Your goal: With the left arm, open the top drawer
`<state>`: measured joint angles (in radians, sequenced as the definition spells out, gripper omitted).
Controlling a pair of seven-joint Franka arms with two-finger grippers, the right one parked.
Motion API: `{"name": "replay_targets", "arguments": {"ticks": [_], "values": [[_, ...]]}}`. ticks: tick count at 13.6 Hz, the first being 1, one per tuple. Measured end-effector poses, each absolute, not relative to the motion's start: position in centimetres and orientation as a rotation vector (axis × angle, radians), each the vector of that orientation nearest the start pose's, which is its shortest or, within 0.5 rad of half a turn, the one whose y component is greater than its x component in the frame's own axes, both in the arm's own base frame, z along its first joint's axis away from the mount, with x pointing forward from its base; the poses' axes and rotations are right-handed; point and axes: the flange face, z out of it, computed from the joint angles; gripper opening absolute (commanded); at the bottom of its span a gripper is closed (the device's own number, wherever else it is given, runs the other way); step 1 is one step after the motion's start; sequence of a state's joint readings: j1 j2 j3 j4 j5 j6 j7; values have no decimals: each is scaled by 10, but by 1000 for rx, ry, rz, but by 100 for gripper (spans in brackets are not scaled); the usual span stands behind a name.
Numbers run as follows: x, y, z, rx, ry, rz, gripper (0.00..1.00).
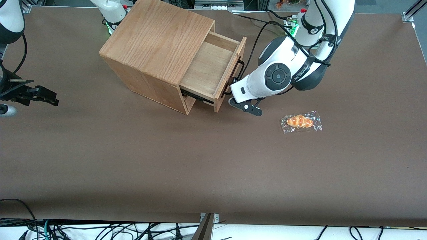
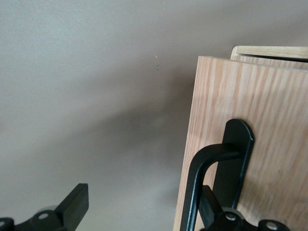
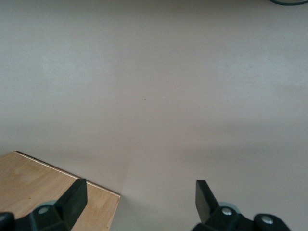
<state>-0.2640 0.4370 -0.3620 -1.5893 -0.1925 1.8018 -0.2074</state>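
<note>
- Nearest the front camera, bare brown table (image 1: 133, 173) is seen, with a wrapped bread roll (image 1: 301, 122) lying toward the working arm's end.
- On the wooden box (image 1: 156, 50), the top drawer (image 1: 213, 71) is seen pulled well out.
- Its black bar handle (image 2: 202, 187) is touched by the left arm's (image 1: 287, 71) gripper (image 1: 233, 90), whose fingers are spread: one (image 2: 211, 207) is hooked inside the bar, the other (image 2: 72, 204) is off the drawer front.
- Further pull would be judged to run along the drawer's slide axis, away from the box.
</note>
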Motion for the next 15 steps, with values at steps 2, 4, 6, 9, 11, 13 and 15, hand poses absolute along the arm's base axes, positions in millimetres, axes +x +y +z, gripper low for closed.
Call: {"name": "replay_targets", "arguments": {"ticks": [2, 4, 6, 9, 11, 13, 15], "values": [[535, -371, 386, -3276, 559, 535, 100], [537, -366, 386, -3274, 548, 541, 100], [540, -360, 388, -3274, 535, 540, 100], [541, -356, 391, -3258, 543, 519, 100], [541, -356, 392, -3257, 544, 515, 100], [541, -355, 395, -3252, 545, 513, 100], [541, -349, 398, -3241, 540, 515, 100]]}}
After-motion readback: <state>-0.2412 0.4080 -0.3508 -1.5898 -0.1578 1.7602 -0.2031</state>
